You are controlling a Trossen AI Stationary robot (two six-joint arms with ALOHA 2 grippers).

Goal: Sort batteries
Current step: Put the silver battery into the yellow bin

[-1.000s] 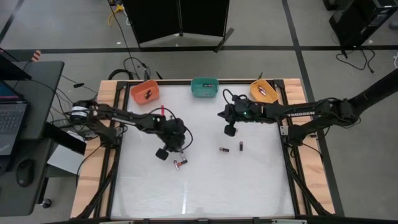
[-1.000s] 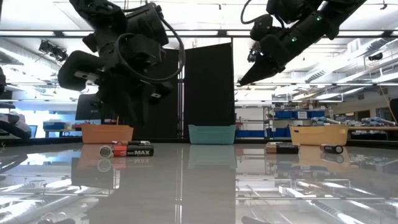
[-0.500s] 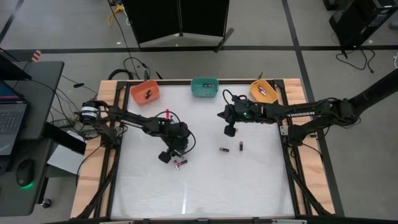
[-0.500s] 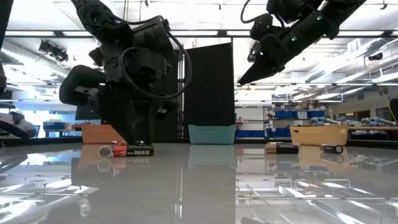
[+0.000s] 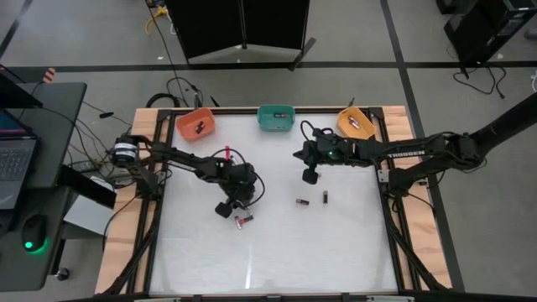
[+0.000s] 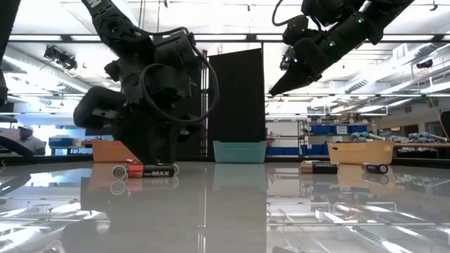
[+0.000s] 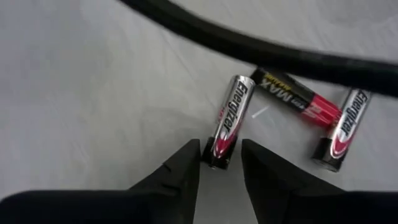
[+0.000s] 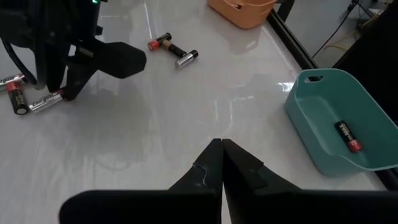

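Batteries (image 7: 227, 121) are lying on the table (image 5: 336, 243); the left gripper (image 7: 221, 163), jaws parted, is straddling one's end. Light, rigid, slick: pinch mid-barrel. Right gripper (image 8: 222, 155) is hovering closed.

You can read "Energizer" on the silver, red-banded cylindrical battery (image 7: 226, 121) and its twin (image 7: 342, 129); "MAX" on the black-and-red battery (image 7: 293, 98); "TROSSEN" on the dark right arm (image 5: 403, 153).
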